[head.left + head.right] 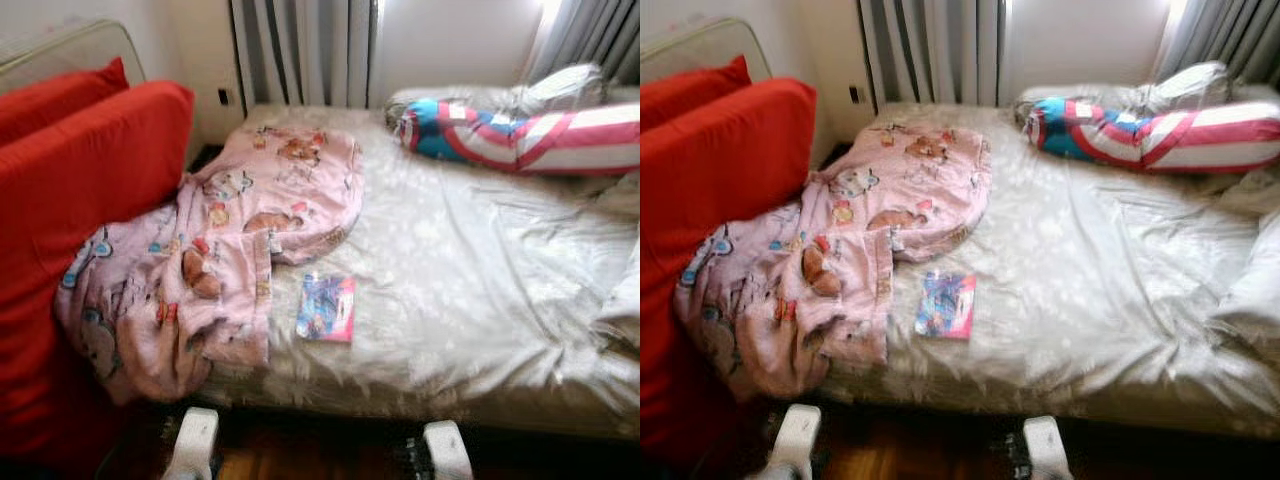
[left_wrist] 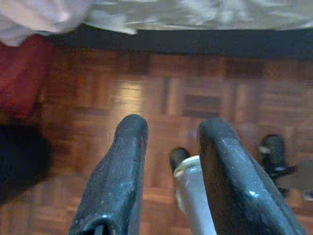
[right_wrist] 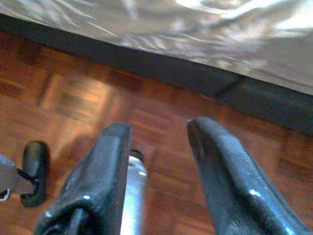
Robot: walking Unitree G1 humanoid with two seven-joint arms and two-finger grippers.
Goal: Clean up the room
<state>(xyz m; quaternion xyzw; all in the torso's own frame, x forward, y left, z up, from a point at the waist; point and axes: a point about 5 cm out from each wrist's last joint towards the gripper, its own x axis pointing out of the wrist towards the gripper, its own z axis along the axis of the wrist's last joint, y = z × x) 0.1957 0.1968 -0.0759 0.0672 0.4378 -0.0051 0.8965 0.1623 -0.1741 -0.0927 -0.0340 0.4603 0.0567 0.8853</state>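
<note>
From the head cameras: a bed (image 1: 480, 300) with a pale rumpled sheet, a pink blanket (image 1: 230, 240) bunched on its left half and spilling over the edge against a red cushion (image 1: 80, 200). A small colourful booklet (image 1: 326, 307) lies flat on the sheet just beside the blanket's hem, its long axis running roughly from the foot toward the head of the bed, tilted slightly. A striped pillow (image 1: 530, 135) sits at the far right.

Left wrist view: the left gripper (image 2: 171, 147) hangs over the wood floor (image 2: 161, 93), fingers parted, holding nothing.

Right wrist view: the right gripper (image 3: 156, 147) likewise, spread and empty, near the bed's base.

This looks like the approach step; next I'd expect an arm to rise toward the booklet or blanket.
</note>
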